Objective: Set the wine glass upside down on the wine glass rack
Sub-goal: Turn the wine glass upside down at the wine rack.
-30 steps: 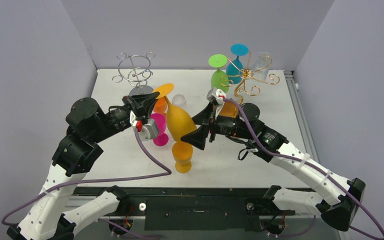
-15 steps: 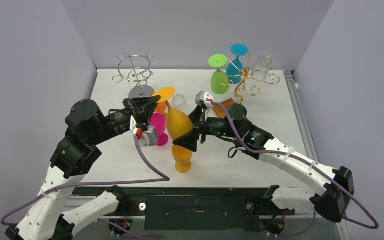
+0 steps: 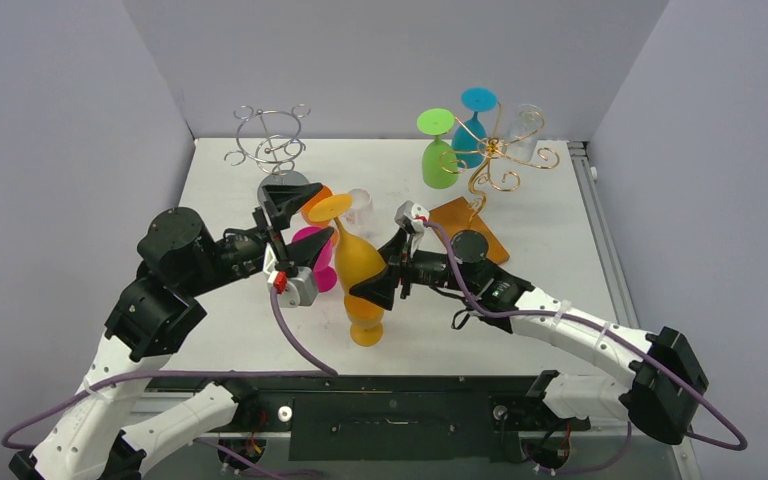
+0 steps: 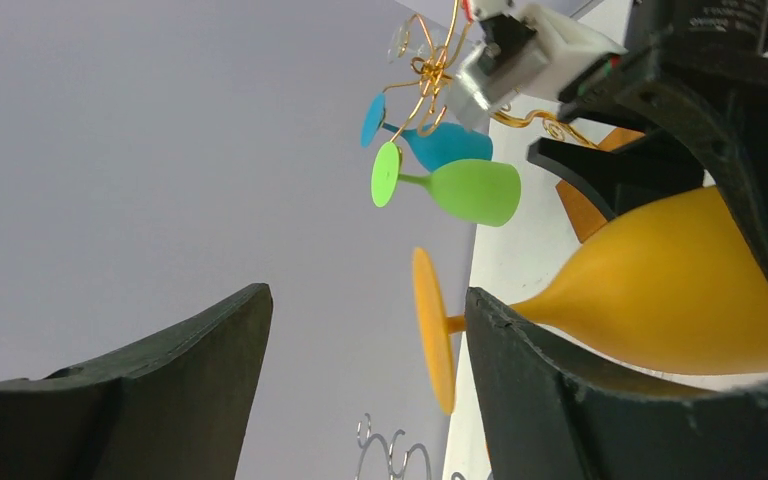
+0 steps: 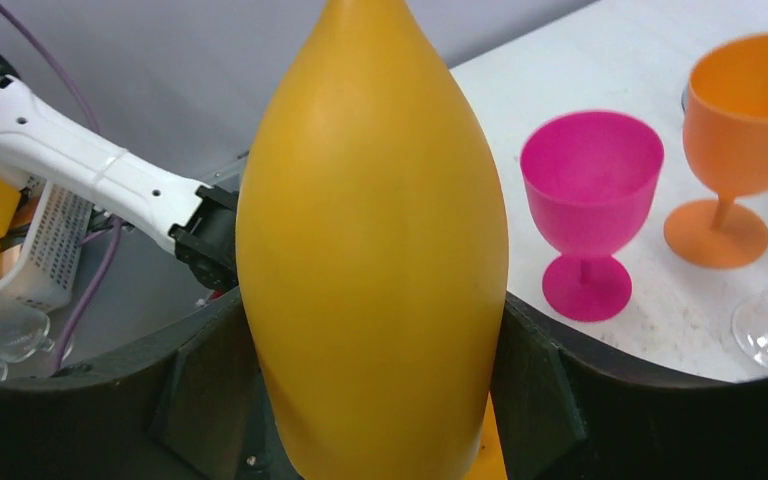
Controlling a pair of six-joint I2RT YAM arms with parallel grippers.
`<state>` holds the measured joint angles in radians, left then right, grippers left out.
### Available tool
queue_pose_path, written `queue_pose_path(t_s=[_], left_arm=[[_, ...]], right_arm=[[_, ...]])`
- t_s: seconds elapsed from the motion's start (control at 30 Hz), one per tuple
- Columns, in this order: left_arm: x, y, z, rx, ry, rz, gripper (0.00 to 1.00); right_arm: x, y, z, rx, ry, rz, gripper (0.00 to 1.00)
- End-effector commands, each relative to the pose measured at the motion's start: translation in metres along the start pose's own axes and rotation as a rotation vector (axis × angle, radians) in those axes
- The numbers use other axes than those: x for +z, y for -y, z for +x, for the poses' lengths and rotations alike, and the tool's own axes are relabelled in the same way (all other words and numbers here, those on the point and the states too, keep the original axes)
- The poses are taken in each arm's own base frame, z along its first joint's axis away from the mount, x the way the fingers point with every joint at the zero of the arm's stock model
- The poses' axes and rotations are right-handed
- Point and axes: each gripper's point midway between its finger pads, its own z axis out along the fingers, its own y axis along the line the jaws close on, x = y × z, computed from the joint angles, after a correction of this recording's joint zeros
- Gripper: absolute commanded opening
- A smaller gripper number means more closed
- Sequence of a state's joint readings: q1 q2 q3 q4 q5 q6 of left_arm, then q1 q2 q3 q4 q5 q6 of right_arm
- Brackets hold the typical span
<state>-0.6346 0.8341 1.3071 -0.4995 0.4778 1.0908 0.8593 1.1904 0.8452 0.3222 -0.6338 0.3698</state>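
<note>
Near centre, the right gripper point(image 5: 373, 340) grasps the yellow wine glass point(image 5: 370, 200) by its bowl, foot up, probably for hanging inverted. Just left, the left gripper point(image 4: 365, 300) stands open beside the stem. Far right stands the gold wine glass rack point(image 3: 500, 155).

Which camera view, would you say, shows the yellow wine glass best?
Top external: the yellow wine glass shows nearly whole, foot to bowl. The left wrist view shows its foot, stem and part of the bowl; the right wrist view only the bowl.
</note>
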Motion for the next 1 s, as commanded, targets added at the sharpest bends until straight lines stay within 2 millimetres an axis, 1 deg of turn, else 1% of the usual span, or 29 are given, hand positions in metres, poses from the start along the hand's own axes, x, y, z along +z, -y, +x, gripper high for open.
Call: queue_pose_path(t_s=[0.0, 0.07, 0.1, 0.13, 0.17, 0.2, 0.3, 0.47, 0.5, 0.57, 0.67, 0.77, 0.83, 0.97], left_arm=[[0.002, -0.018, -0.014, -0.018, 0.053, -0.065, 0.66], [0.003, -0.021, -0.015, -0.033, 0.056, -0.079, 0.68], [0.003, -0.022, -0.014, -0.038, 0.053, -0.082, 0.73], [0.003, -0.021, -0.014, -0.040, 0.049, -0.080, 0.81], [0.003, -0.019, -0.012, -0.047, 0.040, -0.073, 0.84], [0.002, -0.018, -0.010, -0.058, 0.029, -0.069, 0.85], [0.001, -0.017, -0.005, -0.104, 0.001, -0.079, 0.87], [-0.001, -0.011, 0.002, -0.130, -0.022, -0.085, 0.91], [-0.002, -0.010, 0.003, -0.135, -0.026, -0.086, 0.91], [-0.003, -0.011, 0.004, -0.150, -0.035, -0.097, 0.91], [-0.005, -0.010, 0.005, -0.190, -0.039, -0.109, 0.92], [-0.006, -0.007, 0.005, -0.210, -0.040, -0.108, 0.97], [-0.006, -0.003, 0.007, -0.219, -0.042, -0.103, 0.97], [-0.007, -0.001, 0.008, -0.232, -0.045, -0.103, 0.97]], right_arm=[[0.002, 0.000, -0.035, -0.019, 0.212, 0.014, 0.51], [0.004, 0.000, -0.035, -0.003, 0.231, 0.010, 0.47], [0.004, 0.003, -0.034, 0.000, 0.235, 0.024, 0.46], [0.002, 0.007, -0.035, -0.003, 0.245, 0.045, 0.46], [-0.002, 0.010, -0.036, -0.017, 0.259, 0.067, 0.46], [-0.005, 0.016, -0.037, -0.032, 0.268, 0.104, 0.45], [-0.022, 0.041, -0.037, -0.108, 0.291, 0.268, 0.42], [-0.068, 0.086, -0.041, -0.141, 0.411, 0.552, 0.39], [-0.078, 0.096, -0.038, -0.144, 0.425, 0.616, 0.38], [-0.094, 0.109, -0.036, -0.145, 0.455, 0.700, 0.35], [-0.115, 0.125, -0.032, -0.137, 0.483, 0.788, 0.34], [-0.131, 0.135, -0.028, -0.134, 0.505, 0.852, 0.34], [-0.140, 0.141, -0.027, -0.133, 0.516, 0.894, 0.34], [-0.149, 0.148, -0.028, -0.142, 0.525, 0.936, 0.34]])
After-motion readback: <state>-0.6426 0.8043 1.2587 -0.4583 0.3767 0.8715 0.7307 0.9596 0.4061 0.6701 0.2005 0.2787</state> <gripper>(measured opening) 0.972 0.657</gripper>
